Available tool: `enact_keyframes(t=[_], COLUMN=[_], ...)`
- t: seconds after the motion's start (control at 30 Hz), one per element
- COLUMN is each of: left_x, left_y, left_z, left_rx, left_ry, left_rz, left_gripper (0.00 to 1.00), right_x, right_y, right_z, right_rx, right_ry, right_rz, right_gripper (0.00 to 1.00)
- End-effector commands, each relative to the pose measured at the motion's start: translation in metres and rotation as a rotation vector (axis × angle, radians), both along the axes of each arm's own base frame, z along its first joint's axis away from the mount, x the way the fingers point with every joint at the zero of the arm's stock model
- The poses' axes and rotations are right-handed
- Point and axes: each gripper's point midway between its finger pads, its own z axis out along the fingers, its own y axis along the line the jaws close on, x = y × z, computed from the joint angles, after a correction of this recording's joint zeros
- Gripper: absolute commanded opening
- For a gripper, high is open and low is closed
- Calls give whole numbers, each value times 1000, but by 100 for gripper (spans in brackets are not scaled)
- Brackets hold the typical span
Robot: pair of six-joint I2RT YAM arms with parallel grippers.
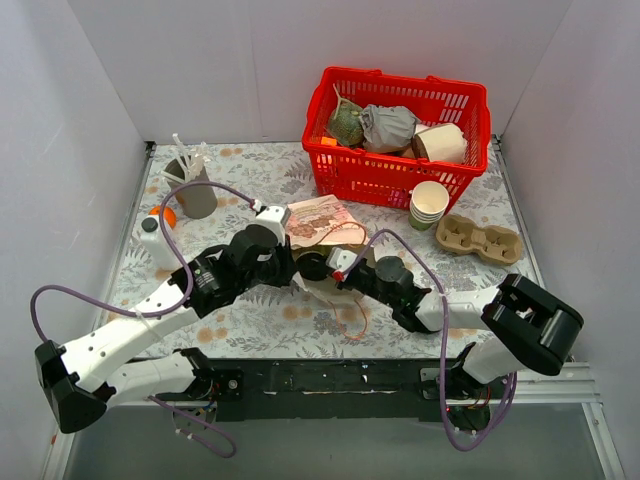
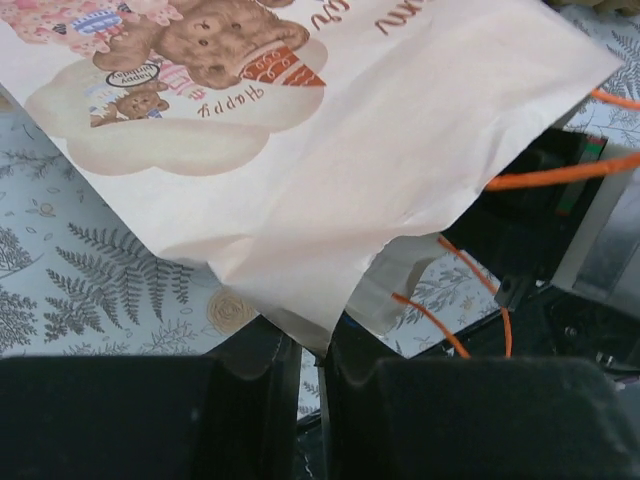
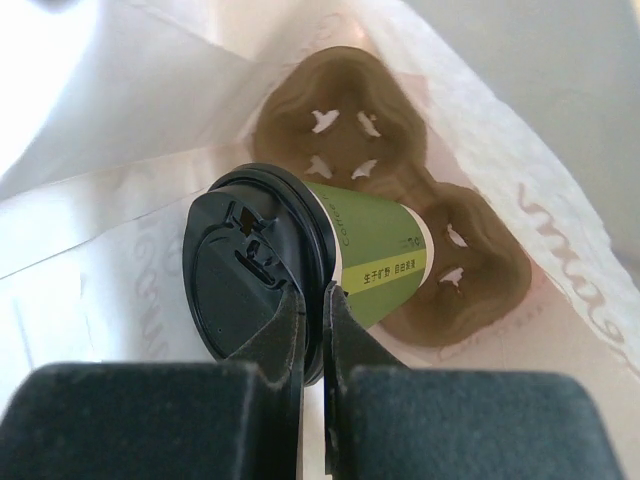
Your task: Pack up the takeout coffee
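Observation:
The takeout coffee (image 3: pixel 380 262), a green paper cup with a black dome lid (image 3: pixel 240 280), hangs tilted inside a cream paper bag (image 3: pixel 120 110). It is just above a brown cup carrier (image 3: pixel 470 270) that lies in the bag. My right gripper (image 3: pixel 315 300) is shut on the lid's rim. From above, the bear-printed bag (image 1: pixel 320 220) lies mid-table between both arms. My left gripper (image 2: pixel 312 350) sits at the bag's (image 2: pixel 400 150) lower corner. Its jaws stand a narrow slit apart with the paper's tip at the fingertips, and whether it still pinches the paper is unclear.
A red basket (image 1: pixel 400 178) holding wrapped items stands at the back right. In front of it are stacked cream cups (image 1: pixel 429 205) and a second cardboard carrier (image 1: pixel 482 238). A grey cup of stirrers (image 1: pixel 192 192) and a white bottle (image 1: pixel 152 242) stand far left. The bag's orange cord handles (image 2: pixel 560 172) trail beside it.

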Motion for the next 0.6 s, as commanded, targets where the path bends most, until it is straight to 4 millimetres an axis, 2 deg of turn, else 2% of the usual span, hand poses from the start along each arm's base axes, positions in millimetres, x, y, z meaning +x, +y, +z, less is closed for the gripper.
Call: enact_keyframes(t=[0.0, 0.03, 0.07, 0.13, 0.17, 0.23, 0.3, 0.37, 0.4, 0.43, 0.47, 0.5, 0.53, 0.57], left_x=[25, 27, 25, 21, 18, 10, 0, -5, -8, -11, -13, -13, -14, -14], left_y=[-6, -7, -13, -16, -16, -16, -16, -17, -16, -17, -17, -16, -18, -18], left_z=[25, 25, 19, 12, 2, -2, -4, -1, -2, 5, 8, 11, 15, 16], left_rx=[14, 26, 33, 33, 45, 33, 17, -4, 3, -18, -20, -11, -13, -5], left_ry=[-117, -120, -101, -83, -70, -58, -66, -85, -103, -125, -139, -155, -162, -166], left_rz=[25, 15, -15, -38, -58, -90, -144, -183, -214, -241, -258, -275, -289, -300], left_gripper=[8, 1, 0, 0, 0, 0, 0, 0, 0, 0, 0, 0, 0, 0], right_x=[-9, -10, -8, -3, -2, -1, 2, -8, -8, -7, -12, -4, 3, 4], right_y=[-2, -2, -1, 1, 2, 6, 13, 22, 24, 24, 17, 20, 15, 9], right_z=[-2, -3, 2, 9, 15, 23, 26, 14, 13, 9, -21, -14, -20, -34], right_rx=[-30, -22, 0, 26, 49, 74, 12, -103, -178, -231, -377, -456, -525, -610], right_ry=[2, 3, -5, -13, -26, -52, -125, -187, -277, -304, -254, -335, -347, -344], right_rz=[-32, -35, -44, -71, -70, -54, -22, 94, 136, 161, 223, 256, 243, 261], right_gripper=[1, 1, 1, 1, 1, 1, 1, 1, 1, 1, 1, 1, 1, 1])
